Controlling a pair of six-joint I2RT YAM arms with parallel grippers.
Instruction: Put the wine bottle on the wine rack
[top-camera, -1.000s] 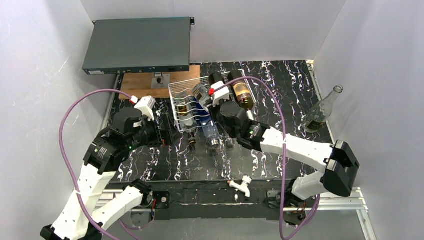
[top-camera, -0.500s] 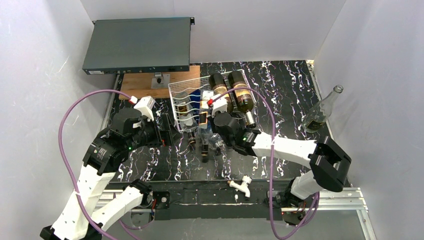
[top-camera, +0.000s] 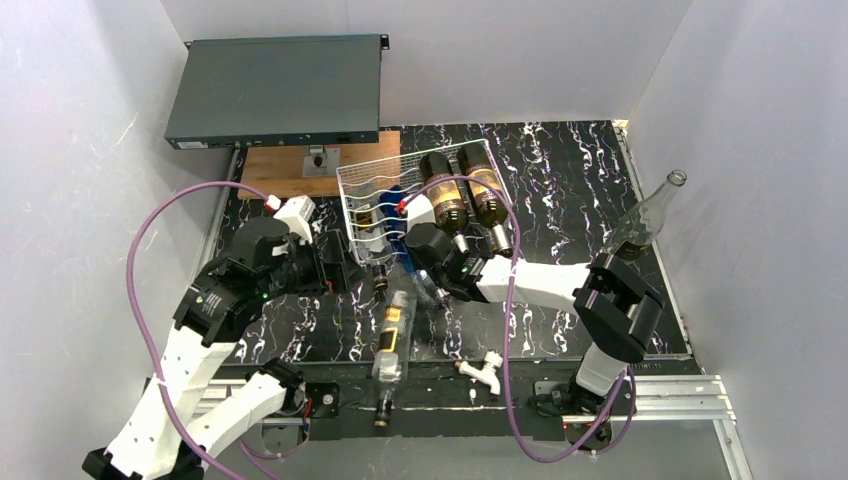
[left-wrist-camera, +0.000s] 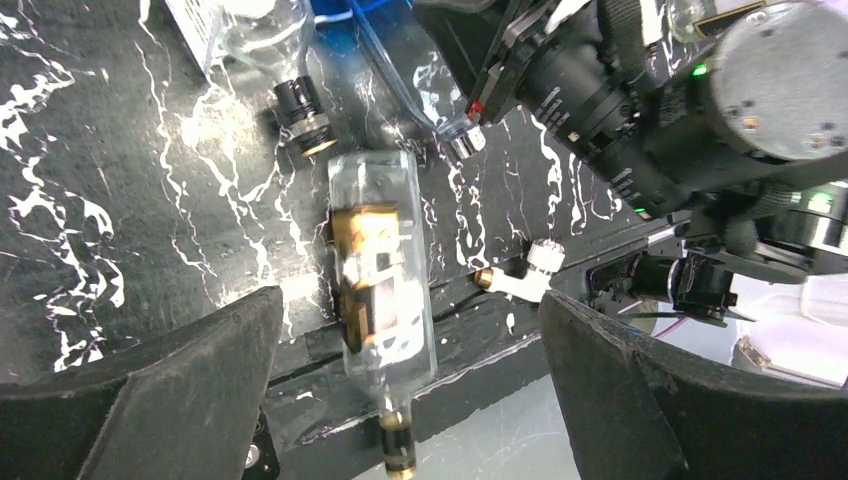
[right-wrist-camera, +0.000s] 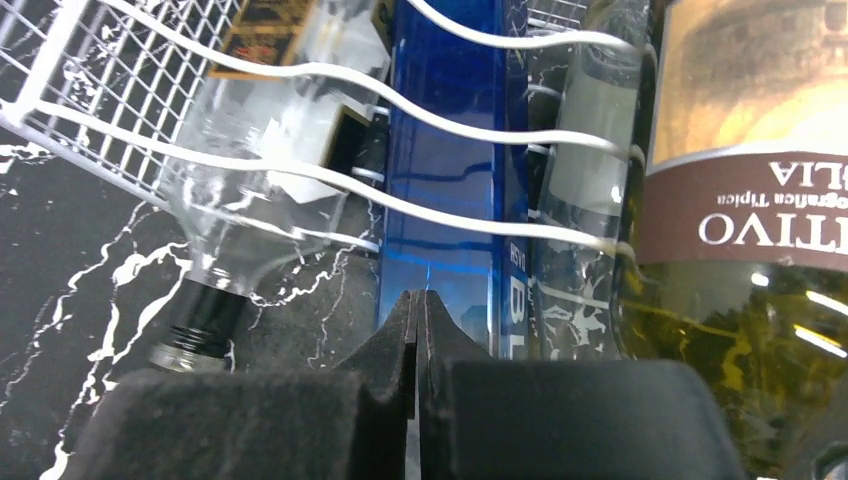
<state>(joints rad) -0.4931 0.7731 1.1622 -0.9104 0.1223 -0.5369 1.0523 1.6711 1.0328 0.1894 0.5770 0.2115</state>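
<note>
Clear glass, gold-labelled wine bottle (top-camera: 392, 340) lies at the black marbled counter (top-camera: 560, 180)'s near edge (neck overhanging), outside the white wire wine rack (top-camera: 375, 165); left end effector (left-wrist-camera: 410, 300) wide, right end effector (right-wrist-camera: 419, 297) closed, empty.

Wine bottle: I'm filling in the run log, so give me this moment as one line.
wine bottle lying on table, off wine rack | right gripper jaws shut, empty, at rack front | left gripper jaws open, empty
</note>
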